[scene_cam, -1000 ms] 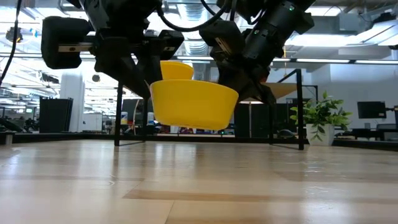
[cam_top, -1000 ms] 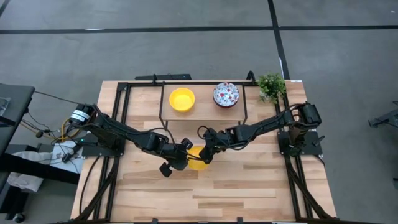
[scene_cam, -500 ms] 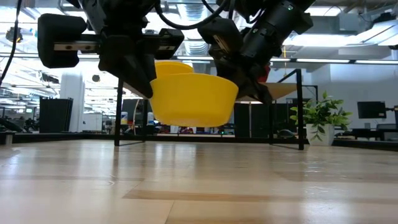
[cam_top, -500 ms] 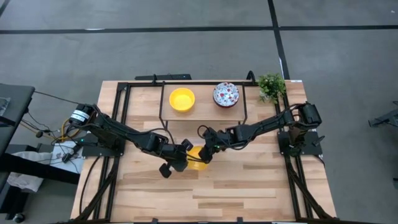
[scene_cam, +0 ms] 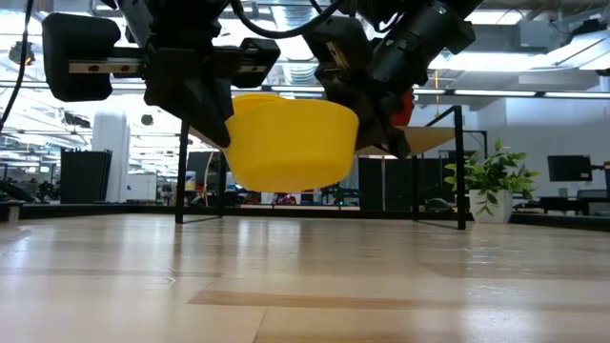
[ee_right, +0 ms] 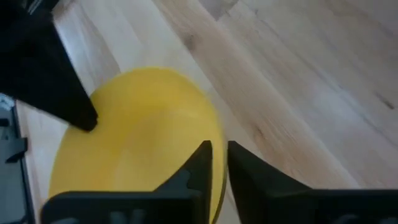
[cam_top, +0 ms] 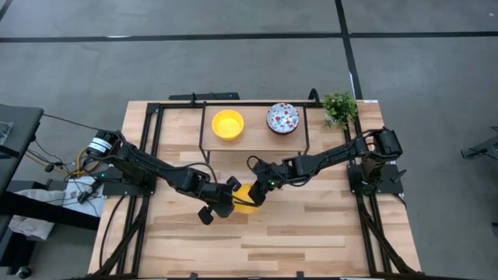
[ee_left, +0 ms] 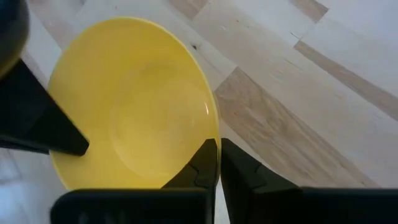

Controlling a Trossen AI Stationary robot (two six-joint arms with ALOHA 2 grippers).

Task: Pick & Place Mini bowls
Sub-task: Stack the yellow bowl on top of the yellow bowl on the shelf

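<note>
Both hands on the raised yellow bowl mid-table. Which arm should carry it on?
Probably left. The left hand is pinched shut on the rim of the yellow bowl, which hangs clear of the table. The right hand also sits at the rim, but its fingers show a slight gap, so its hold looks weaker.

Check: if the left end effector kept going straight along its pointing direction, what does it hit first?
Likely the table top: the left end effector is shut on the near rim of the lifted yellow bowl, pointing mostly down.
</note>
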